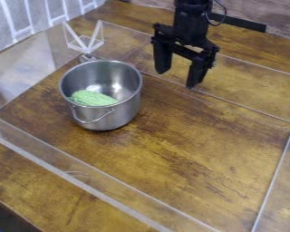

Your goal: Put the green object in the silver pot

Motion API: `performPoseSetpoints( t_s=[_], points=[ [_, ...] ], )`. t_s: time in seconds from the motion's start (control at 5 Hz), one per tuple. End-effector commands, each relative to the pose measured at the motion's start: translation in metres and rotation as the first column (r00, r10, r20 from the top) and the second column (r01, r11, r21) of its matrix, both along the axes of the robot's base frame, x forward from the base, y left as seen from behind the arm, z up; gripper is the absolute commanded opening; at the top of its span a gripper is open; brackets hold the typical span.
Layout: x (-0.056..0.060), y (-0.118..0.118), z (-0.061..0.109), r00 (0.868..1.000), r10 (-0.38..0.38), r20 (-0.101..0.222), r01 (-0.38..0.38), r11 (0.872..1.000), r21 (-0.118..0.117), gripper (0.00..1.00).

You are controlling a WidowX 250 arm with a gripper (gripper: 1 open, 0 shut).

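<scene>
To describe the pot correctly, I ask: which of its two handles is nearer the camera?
The lower handle, on the pot's front wall; the other is at the far rim.

1. Bare wood of the worktop (190, 163) is stretching to the right of the silver pot (102, 115) and toward the near edge, leaving a wide lane for a low pass
2. The pot's straight wall is standing in the way of any low sweep across the left side, its looped handles sticking out at the rim
3. The pot's mouth is gaping upward, open to entry from above, with the green object (91, 103) taking up part of the inside
4. The dark hand (183, 80) is occupying the far middle, apart from the pot, with bare wood lying between
</scene>
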State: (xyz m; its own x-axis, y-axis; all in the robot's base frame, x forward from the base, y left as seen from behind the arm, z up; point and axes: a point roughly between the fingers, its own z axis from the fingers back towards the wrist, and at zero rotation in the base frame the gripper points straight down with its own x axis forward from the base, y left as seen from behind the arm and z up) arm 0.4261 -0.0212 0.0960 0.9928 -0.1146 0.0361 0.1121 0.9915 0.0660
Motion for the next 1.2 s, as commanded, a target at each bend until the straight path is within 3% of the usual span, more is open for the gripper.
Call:
performPoseSetpoints(
  t_s=[0.0, 0.6, 1.0],
  points=[
    [0.005, 0.000, 0.026, 0.997, -0.003, 0.074, 0.004, 1.000, -0.011, 1.00],
    [0.002, 0.006, 0.008, 0.999, -0.015, 0.029, 0.016, 1.000, -0.019, 1.00],
    [0.001, 0.012, 0.016, 1.000, 0.003, 0.025, -0.002, 1.000, -0.004, 1.00]
  ],
)
